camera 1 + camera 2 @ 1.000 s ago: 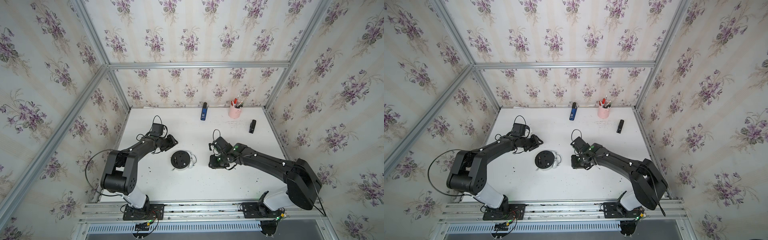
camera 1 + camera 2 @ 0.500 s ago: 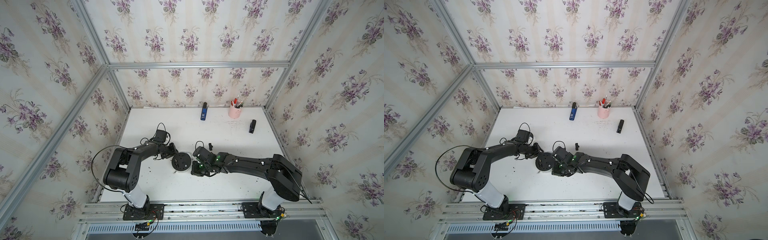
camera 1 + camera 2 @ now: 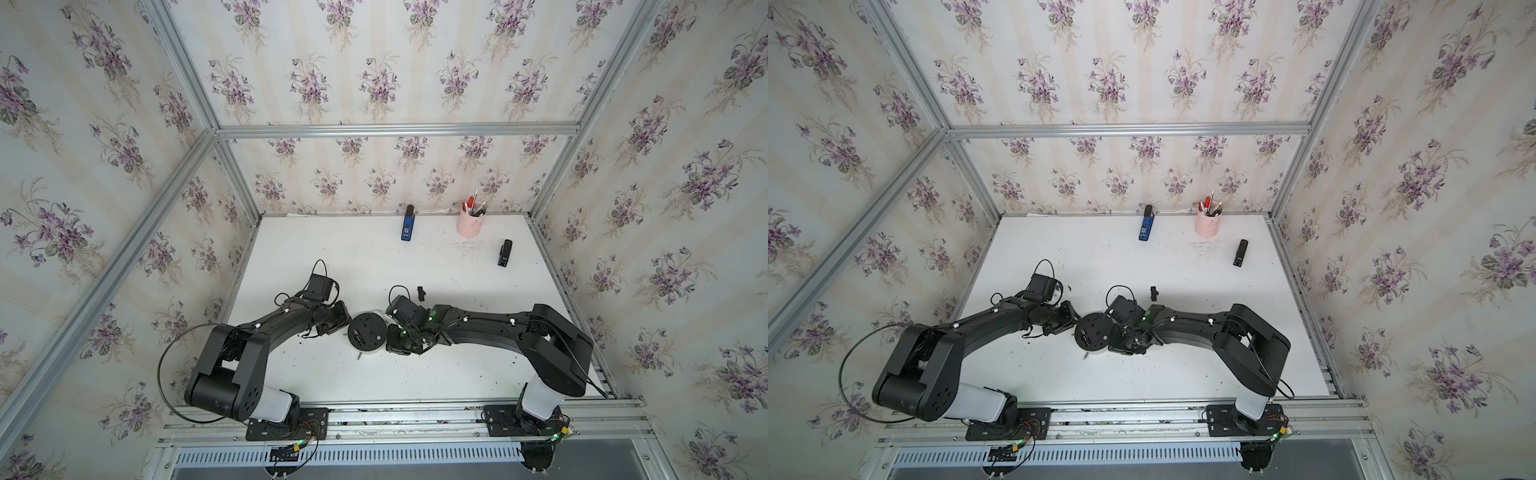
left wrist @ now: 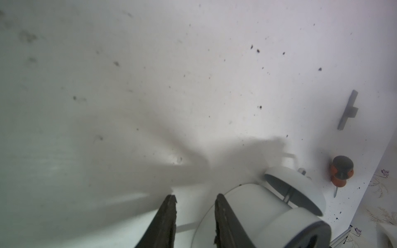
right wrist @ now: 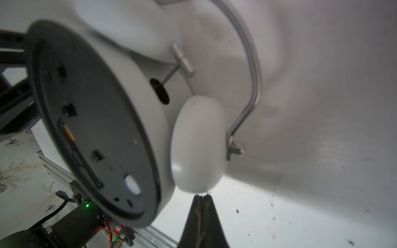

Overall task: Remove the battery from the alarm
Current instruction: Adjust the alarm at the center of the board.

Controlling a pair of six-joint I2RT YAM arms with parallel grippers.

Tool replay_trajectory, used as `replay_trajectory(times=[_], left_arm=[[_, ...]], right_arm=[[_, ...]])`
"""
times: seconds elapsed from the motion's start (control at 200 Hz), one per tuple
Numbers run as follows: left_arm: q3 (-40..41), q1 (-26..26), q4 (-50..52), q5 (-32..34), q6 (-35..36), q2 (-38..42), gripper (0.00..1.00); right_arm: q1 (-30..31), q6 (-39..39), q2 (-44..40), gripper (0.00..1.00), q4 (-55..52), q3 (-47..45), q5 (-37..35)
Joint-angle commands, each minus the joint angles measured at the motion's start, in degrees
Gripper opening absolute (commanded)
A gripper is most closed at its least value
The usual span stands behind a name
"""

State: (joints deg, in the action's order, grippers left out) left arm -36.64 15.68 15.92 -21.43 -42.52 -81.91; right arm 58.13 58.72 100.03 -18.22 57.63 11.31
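Observation:
The alarm [image 3: 366, 332] lies face down on the white table, its black round back panel up, in both top views [image 3: 1094, 336]. In the right wrist view a gold-ended battery [image 5: 69, 132] sits in a slot of that panel. My left gripper [image 3: 346, 323] is at the alarm's left side. In its wrist view the jaws [image 4: 194, 197] stand apart, one finger [image 4: 223, 214] over the white alarm body [image 4: 257, 206]. My right gripper [image 3: 389, 336] is at the alarm's right side, shut with nothing held, its tips [image 5: 202, 196] touching a white bell [image 5: 197, 146].
A small black piece [image 3: 421, 293] lies just behind the right wrist. An orange-and-black-handled screwdriver [image 4: 340, 171] lies beyond the alarm in the left wrist view. At the back stand a blue device [image 3: 408, 226], a pink pen cup [image 3: 469, 222] and a black stapler-like block [image 3: 505, 252].
The right arm swung left across the table to the alarm's right side and its gripper shut. The left gripper moved down to the alarm's left side. The alarm shifted slightly toward the front.

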Motion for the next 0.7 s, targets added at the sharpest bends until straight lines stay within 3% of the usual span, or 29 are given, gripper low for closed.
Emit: replay_trajectory(times=[0.0,0.24,0.525,0.694], left_arm=[[2.09,1.41,1.22,0.6,-3.47,3.45,0.35],[4.97,6.47,1.75,3.41,-7.42,8.47,0.35],[4.66,8.23,3.0,3.37,-8.53,9.36,0.34],[2.45,8.22,9.33,5.15,-6.28,14.22,0.39]], right_arm=[[-0.97,-2.49,1.18,0.05,-0.94,1.13,-0.94],[-5.46,-5.66,1.3,0.09,-0.89,2.26,-1.67],[-11.12,-13.02,4.98,0.17,-2.55,8.98,2.36],[-13.83,-15.83,-1.81,0.26,-5.87,5.58,1.1]])
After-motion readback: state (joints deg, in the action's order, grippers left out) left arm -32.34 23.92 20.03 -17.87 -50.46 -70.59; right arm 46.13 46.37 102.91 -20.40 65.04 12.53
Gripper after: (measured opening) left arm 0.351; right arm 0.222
